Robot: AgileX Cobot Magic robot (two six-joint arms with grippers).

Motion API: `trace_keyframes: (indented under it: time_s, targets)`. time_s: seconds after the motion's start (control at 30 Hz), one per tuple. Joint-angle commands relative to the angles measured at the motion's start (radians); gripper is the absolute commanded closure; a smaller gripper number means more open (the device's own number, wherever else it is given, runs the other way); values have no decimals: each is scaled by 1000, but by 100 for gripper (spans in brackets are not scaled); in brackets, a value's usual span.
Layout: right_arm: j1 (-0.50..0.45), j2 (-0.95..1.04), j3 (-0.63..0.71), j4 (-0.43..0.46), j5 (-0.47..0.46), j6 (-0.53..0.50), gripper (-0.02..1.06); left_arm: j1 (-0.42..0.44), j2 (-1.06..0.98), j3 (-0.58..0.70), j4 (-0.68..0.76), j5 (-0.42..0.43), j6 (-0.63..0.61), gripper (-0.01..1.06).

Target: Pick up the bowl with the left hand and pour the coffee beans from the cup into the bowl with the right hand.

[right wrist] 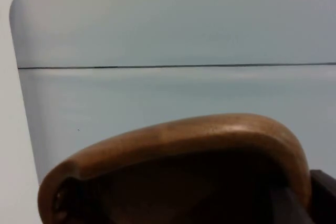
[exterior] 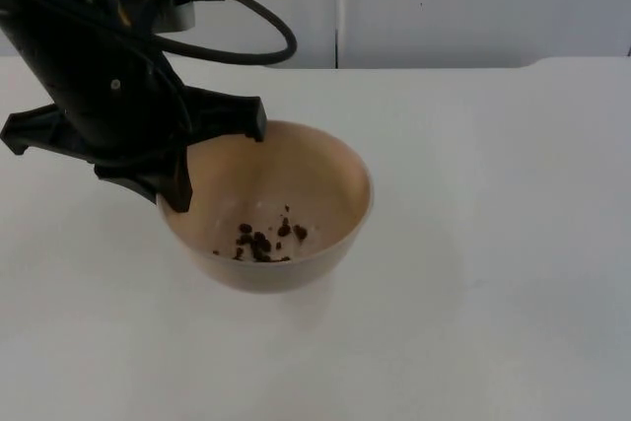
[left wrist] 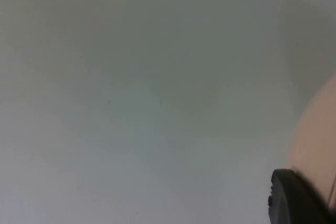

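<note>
1. Beige round bowl (exterior: 296, 194) sits mid-table on the white table top (exterior: 493, 293), tipped slightly toward the camera; whether it is lifted or resting, can't tell.
2. Dark brown coffee beans (exterior: 261, 242), a small cluster, lie on the bowl's inner bottom.
3. Left gripper (exterior: 219, 160) is at the bowl's left rim, one black finger outside and one over the rim: clamped on the bowl wall, holding it.
4. Left wrist view: beige bowl side touching a black fingertip (left wrist: 296, 198).
5. Right gripper: right wrist view shows a brown wooden cup (right wrist: 184, 166) close up, apparently held in it; fingers nearly shut.
6. Progress: bowl gripped and beans already in, so the pour looks under way. Left: finishing the pour.
</note>
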Motion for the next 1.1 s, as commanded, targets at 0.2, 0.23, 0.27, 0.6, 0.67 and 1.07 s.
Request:
trace_keyframes:
  time_s: [0.2, 0.23, 0.27, 0.6, 0.67, 1.07]
  targets:
    - [7, -10, -7, -62, 3, 9, 105, -6, -5, -5, 2, -13, -1, 105]
    - [7, -10, -7, -62, 3, 9, 105, -6, -5, -5, 2, -13, -1, 105]
    - [7, -10, -7, -62, 3, 9, 105, -6, -5, -5, 2, -13, -1, 105]
    - [18, -8, 6, -74, 3, 46, 105, -6, -5, -5, 2, -13, -1, 105]
    - [18, -8, 19, -84, 5, 47, 105, -6, -5, -5, 2, -11, -1, 105]
    - [18, -8, 68, -141, 5, 124, 105, -6, -5, -5, 2, -11, -1, 105]
